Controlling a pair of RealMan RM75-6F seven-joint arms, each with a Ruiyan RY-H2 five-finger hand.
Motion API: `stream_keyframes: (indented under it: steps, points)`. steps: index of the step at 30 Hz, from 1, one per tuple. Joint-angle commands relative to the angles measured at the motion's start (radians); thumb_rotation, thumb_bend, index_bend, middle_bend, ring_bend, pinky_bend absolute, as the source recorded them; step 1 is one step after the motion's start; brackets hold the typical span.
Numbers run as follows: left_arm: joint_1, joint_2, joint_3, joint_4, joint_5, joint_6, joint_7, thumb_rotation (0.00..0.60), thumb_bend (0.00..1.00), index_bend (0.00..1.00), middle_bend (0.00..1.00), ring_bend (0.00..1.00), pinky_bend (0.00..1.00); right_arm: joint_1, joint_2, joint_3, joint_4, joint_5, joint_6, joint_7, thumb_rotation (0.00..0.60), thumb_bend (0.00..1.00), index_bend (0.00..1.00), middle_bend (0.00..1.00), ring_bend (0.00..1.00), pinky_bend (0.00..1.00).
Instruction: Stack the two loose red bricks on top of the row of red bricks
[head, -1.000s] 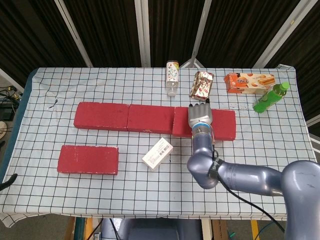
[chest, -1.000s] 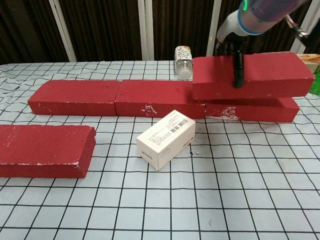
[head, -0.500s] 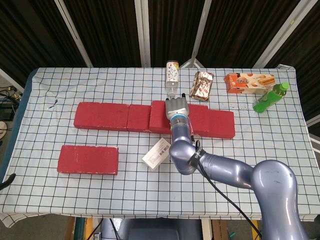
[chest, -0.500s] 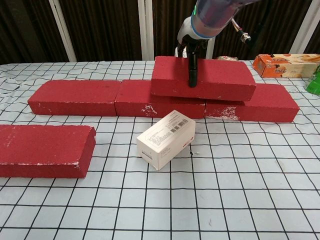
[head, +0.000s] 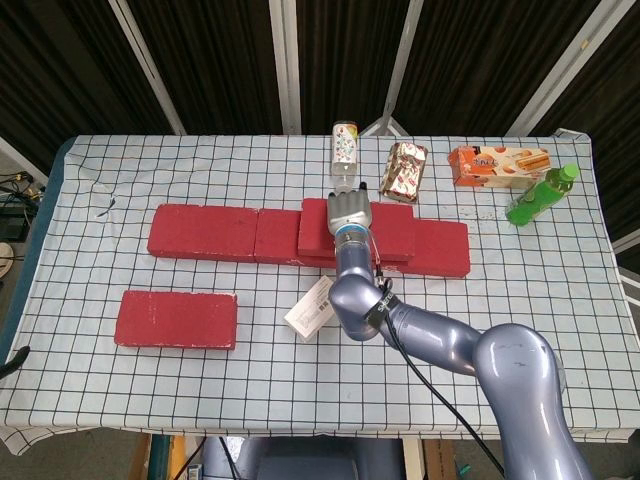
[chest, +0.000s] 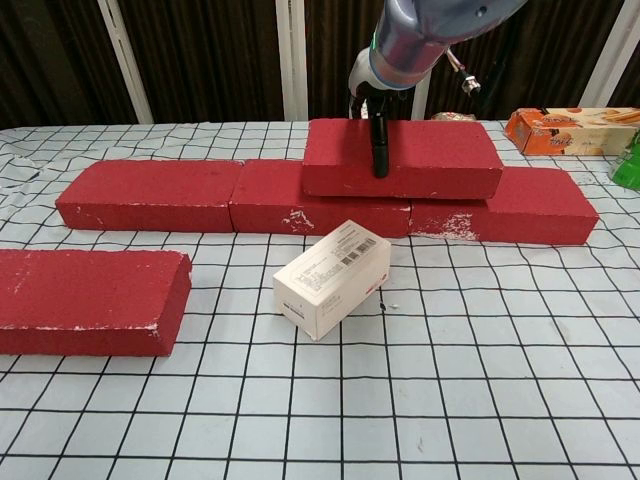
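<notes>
Three red bricks lie end to end as a row (head: 203, 232) (chest: 150, 195) across the middle of the table. A fourth red brick (head: 395, 228) (chest: 430, 160) sits on top of the row, over the joint between the middle and right bricks. My right hand (head: 348, 212) (chest: 376, 90) grips this brick from above, one finger (chest: 380, 150) running down its front face. The other loose red brick (head: 176, 319) (chest: 85, 300) lies flat near the front left, apart from the row. My left hand shows only as a fingertip at the left edge of the head view.
A white carton (head: 315, 307) (chest: 332, 277) lies just in front of the row's middle. Behind the row stand a small bottle (head: 345, 155), a foil snack pack (head: 403, 170), an orange box (head: 498, 163) (chest: 565, 130) and a green bottle (head: 541, 194).
My right hand carried the gripped brick left from above the row's right end to over the middle-right joint and lowered it onto the row.
</notes>
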Motion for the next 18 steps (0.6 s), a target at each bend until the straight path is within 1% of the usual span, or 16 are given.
stream_keyframes:
  steps: [1,9,18]
  points:
    - [0.0,-0.001,0.0,0.0,0.001,0.001,0.002,0.6,0.22,0.13,0.0,0.0,0.03,-0.002,-0.007,0.005,0.011,0.01,0.006,-0.016,0.6,0.16,0.33,0.34,0.3,0.0]
    - [-0.001,-0.004,0.0,-0.001,0.0,0.001,0.007,0.6,0.22,0.13,0.0,0.0,0.03,-0.018,-0.021,0.025,0.025,-0.001,-0.005,-0.03,0.6,0.16,0.33,0.34,0.3,0.0]
    - [-0.006,-0.005,-0.005,0.004,-0.01,-0.007,-0.001,0.6,0.22,0.13,0.0,0.0,0.03,-0.021,-0.019,0.05,0.006,-0.017,0.012,-0.035,0.6,0.15,0.33,0.34,0.3,0.0]
